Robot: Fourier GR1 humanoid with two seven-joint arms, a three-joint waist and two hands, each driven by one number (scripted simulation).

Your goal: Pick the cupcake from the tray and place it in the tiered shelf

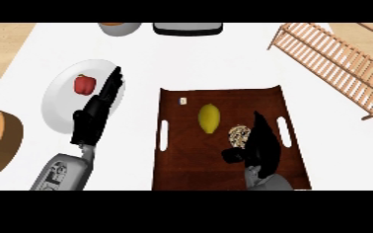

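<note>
While cupcake (238,135) sits on tray (218,175), task barely begun. Not lifted yet, not carried, not shelved; whole transfer to wooden shelf (329,64) left to do. Judged as grasp stage only.

Right hand (261,145) down over tray's right half, close to right edge & its slot handle. Fingers run along cupcake's right side, thumb tucked in below it toward tray's near edge. Looks partly closed around cupcake, touching or nearly so; can't tell for sure whether clamped. No sign of cupcake raised off tray.

Left hand (98,111) resting w/ fingers straight, apart from task, lying across right rim of white plate (58,98) near bench's left side. Holds nothing. Red pepper (85,84) on plate just beside those fingers.

Cupcake: small, round, pale speckled top w/ darker flecks, seen from above, so wrapper hidden. Right part covered by hand. Just right of yellow lemon (209,118), which sits mid-tray; the two near but not touching.

Shelf at bench's far right corner, slatted, tilted in view, well apart from tray. Needs lift, move toward that corner, then set-down on a tier. Lemon close enough to get nudged on lift, as a guess.
</note>
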